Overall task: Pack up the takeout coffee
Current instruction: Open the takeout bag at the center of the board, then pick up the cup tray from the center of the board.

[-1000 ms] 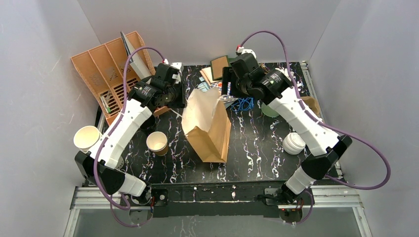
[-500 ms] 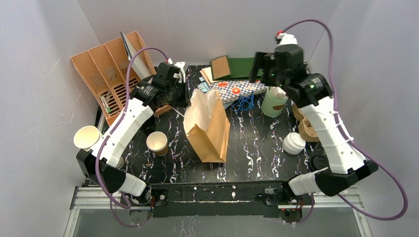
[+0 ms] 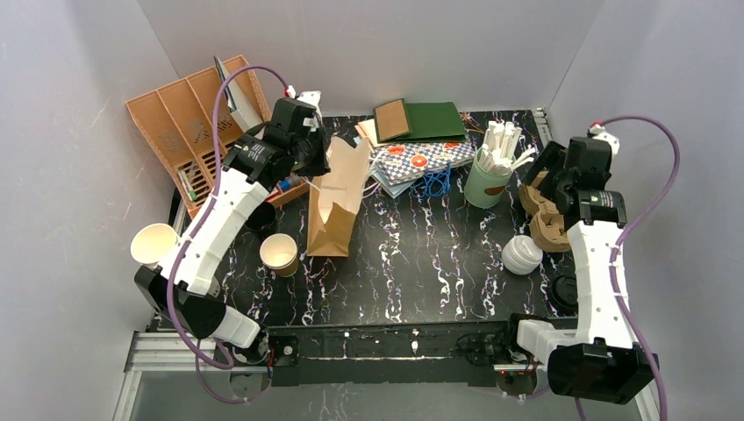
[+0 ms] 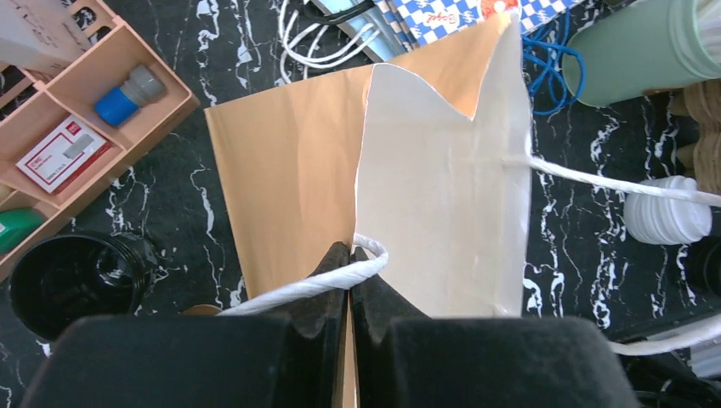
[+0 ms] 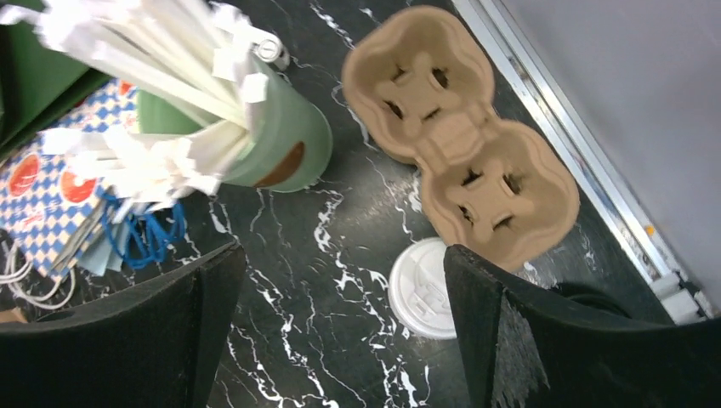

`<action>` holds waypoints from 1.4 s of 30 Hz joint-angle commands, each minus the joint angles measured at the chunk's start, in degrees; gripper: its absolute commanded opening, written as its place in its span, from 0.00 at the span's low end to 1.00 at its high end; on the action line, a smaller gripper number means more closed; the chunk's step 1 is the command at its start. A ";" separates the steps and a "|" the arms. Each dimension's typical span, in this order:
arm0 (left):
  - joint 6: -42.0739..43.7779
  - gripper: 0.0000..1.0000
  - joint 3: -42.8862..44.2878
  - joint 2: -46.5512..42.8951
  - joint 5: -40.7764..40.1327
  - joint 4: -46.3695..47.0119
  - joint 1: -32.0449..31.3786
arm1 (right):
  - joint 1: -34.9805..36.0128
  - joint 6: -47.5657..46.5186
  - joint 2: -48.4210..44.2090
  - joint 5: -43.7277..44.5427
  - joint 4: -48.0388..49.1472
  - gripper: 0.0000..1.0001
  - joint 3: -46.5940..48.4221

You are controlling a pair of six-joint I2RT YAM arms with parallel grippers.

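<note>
brown cup (image 3: 279, 253) beside upright paper bag (image 3: 332, 206); left fingers (image 4: 333, 259) pinched on its white handle (image 4: 289, 293); right fingers (image 5: 208, 293) wide, empty, over cup carrier (image 5: 463, 161).

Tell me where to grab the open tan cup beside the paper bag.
Pinch the rim from straight above, one finger inside, one outside. The tan cup stands upright, mouth open, lidless, and the paper bag close beside it would likely crowd a sideways approach.

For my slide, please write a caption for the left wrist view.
Left gripper shut on the paper bag at its white cord handle.
</note>
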 commanded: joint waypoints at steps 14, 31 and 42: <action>2.80 0.35 -1.03 -3.52 -8.44 1.60 0.18 | -13.04 8.79 4.66 -5.43 11.14 0.63 -9.07; -3.14 0.71 9.64 -6.19 22.43 10.78 0.09 | -13.04 29.20 18.52 9.48 4.99 0.70 -5.89; -4.42 0.72 2.76 -3.31 22.19 18.01 -6.56 | -13.26 35.27 31.29 10.87 0.18 0.74 1.13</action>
